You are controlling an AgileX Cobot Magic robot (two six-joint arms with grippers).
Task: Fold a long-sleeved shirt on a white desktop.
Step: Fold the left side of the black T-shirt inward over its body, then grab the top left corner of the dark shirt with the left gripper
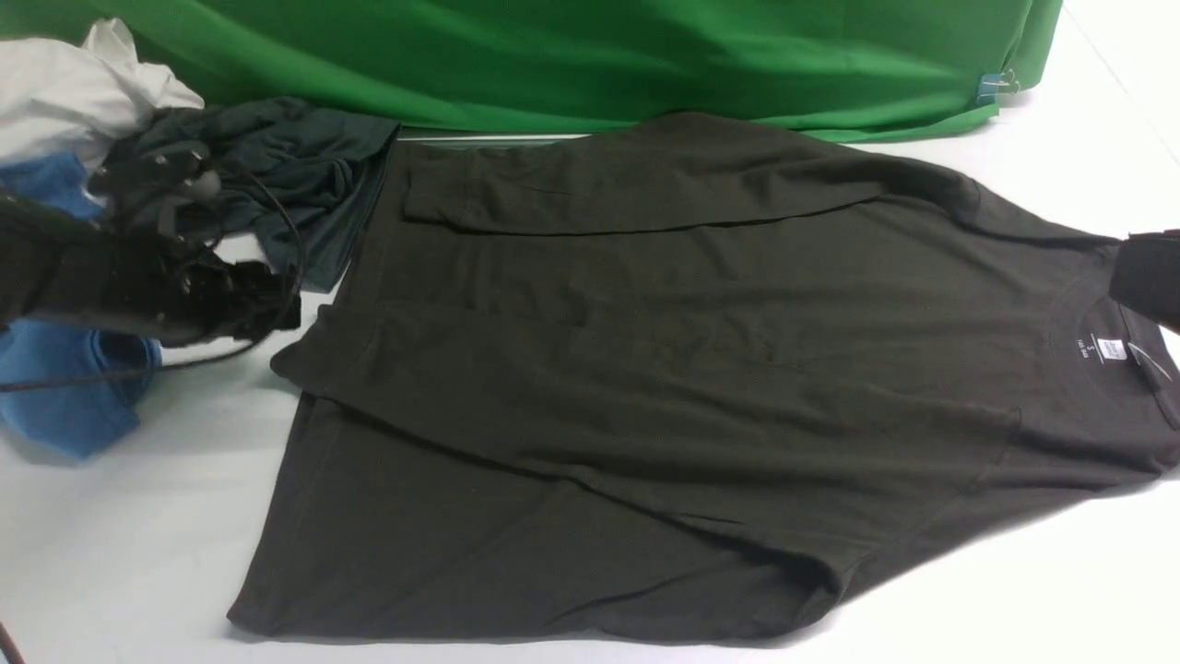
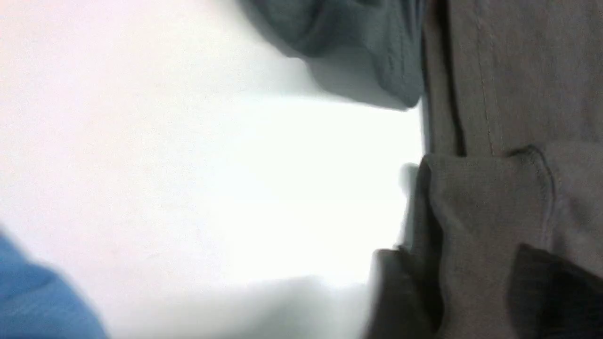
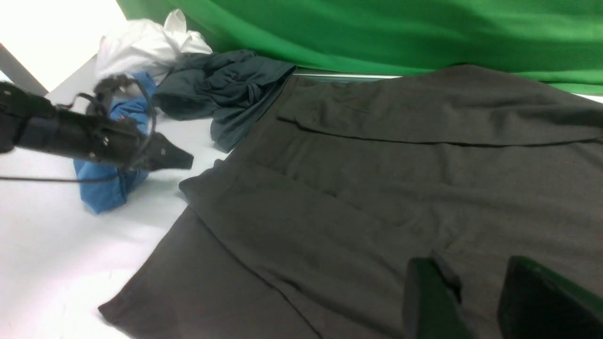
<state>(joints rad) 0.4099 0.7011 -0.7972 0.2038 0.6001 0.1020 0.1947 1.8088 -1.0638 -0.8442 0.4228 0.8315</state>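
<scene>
The long-sleeved shirt [image 1: 691,369] lies flat on the white desktop [image 1: 138,535], hem to the left and neck label [image 1: 1114,350] to the right. Both sleeves are folded across its body. The near sleeve's cuff [image 1: 295,364] reaches the hem edge. My left gripper [image 1: 290,309] hovers just left of that cuff; in the left wrist view the left gripper [image 2: 471,292] is open, its fingers [image 2: 400,292] either side of the cuff [image 2: 480,197]. My right gripper [image 1: 1143,272] is at the collar end; seen from the wrist, the right gripper [image 3: 476,292] stands open over the shirt [image 3: 377,188].
A charcoal-teal garment [image 1: 295,166], a blue garment [image 1: 64,387] and a white cloth [image 1: 74,92] are piled at the back left, behind my left arm. The green backdrop [image 1: 599,55] runs along the far edge, with a silver hatch edge [image 1: 489,138] below it.
</scene>
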